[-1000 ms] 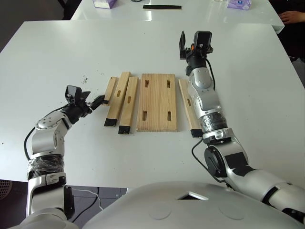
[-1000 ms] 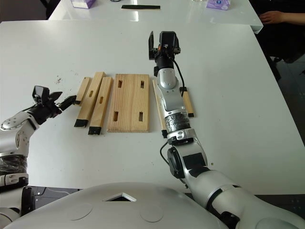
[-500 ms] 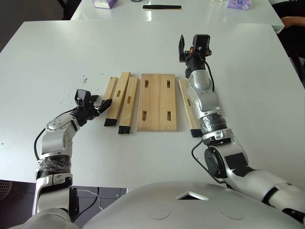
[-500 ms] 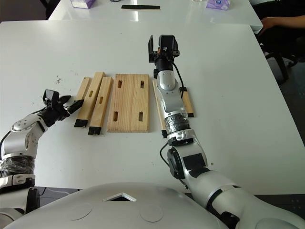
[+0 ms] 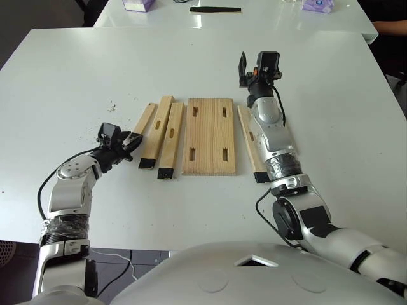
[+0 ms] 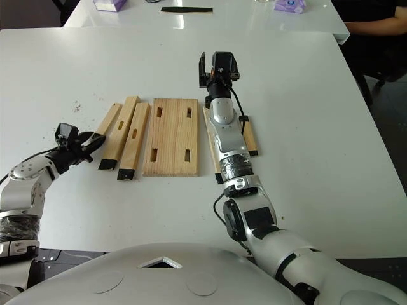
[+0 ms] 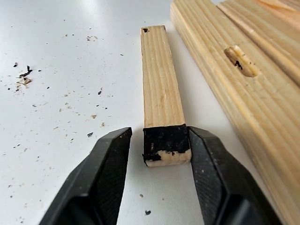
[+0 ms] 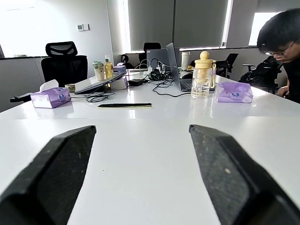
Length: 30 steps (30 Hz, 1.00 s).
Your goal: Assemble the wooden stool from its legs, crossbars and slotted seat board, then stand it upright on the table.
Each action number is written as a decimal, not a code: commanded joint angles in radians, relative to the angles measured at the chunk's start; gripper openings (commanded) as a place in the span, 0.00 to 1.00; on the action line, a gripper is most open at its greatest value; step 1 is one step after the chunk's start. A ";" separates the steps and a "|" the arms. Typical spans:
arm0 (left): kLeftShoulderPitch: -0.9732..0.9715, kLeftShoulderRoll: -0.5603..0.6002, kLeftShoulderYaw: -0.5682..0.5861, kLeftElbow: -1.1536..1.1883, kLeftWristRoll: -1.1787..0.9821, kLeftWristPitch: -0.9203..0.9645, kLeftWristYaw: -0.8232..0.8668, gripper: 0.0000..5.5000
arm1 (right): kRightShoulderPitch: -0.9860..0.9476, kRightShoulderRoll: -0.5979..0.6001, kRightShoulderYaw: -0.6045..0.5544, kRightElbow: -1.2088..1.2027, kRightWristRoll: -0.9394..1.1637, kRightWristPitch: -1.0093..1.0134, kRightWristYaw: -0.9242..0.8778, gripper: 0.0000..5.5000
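Left wrist view: the crossbar (image 7: 161, 89) is bracketed at its black end by the left gripper (image 7: 159, 140), fingers spread. It is laid on the table (image 5: 76, 76) beside two legs (image 5: 169, 143) and the seat board (image 5: 209, 135); beyond, the right gripper (image 8: 143, 136) is held open.

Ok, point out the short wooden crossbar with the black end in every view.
Left eye view: short wooden crossbar with the black end, leftmost in the row of pieces.
Right eye view: leftmost in the row too.
Left wrist view: centre, black end between the left gripper fingers.
Shared landmark: the long slotted wooden leg lying beside it.
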 commanded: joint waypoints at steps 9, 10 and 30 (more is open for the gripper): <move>0.007 -0.046 -0.020 -0.053 0.016 0.022 0.079 0.24 | -0.027 -0.017 -0.031 0.012 0.020 0.001 -0.006 0.67; -0.010 -0.054 0.002 -0.081 -0.004 0.039 0.095 0.24 | -0.031 -0.030 -0.035 0.012 0.022 -0.002 0.003 0.67; -0.302 -0.158 0.112 -0.447 -0.857 0.411 -0.112 0.24 | -0.345 -0.470 -0.192 -0.245 0.899 0.918 1.129 0.67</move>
